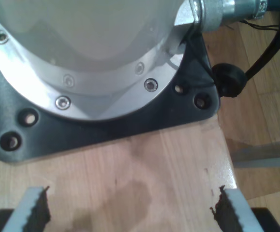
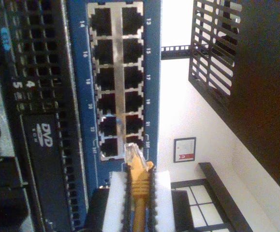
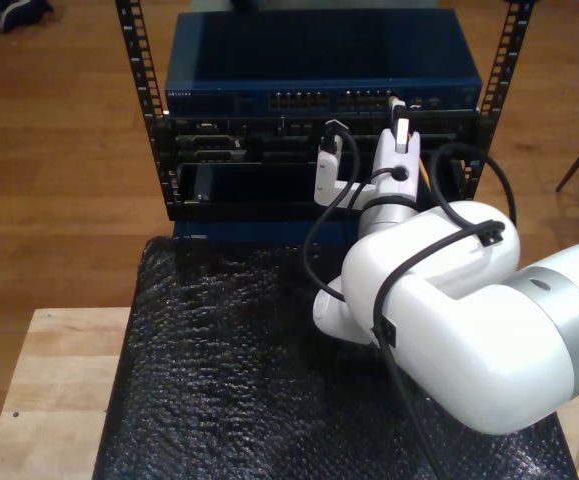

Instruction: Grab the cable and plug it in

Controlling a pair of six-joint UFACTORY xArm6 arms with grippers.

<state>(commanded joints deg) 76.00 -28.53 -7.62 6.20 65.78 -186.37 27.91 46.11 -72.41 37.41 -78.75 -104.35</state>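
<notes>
In the first wrist view, my first end effector (image 1: 130, 210) stands with its toothed pads apart over a pale wooden surface (image 1: 144, 174), empty, facing an arm's grey base plate (image 1: 106, 130), whose upper part is cut off. In the second wrist view, my second end effector (image 2: 139, 193) is clamped on the cable (image 2: 139, 186); its clear plug (image 2: 132, 153) sits at the blue switch (image 2: 79, 96), whether seated I cannot tell. Port numbers 13 to 24 and "DVD" read nearby. In the exterior view, the white arm (image 3: 439, 310) hides a small part of the rack (image 3: 149, 110).
</notes>
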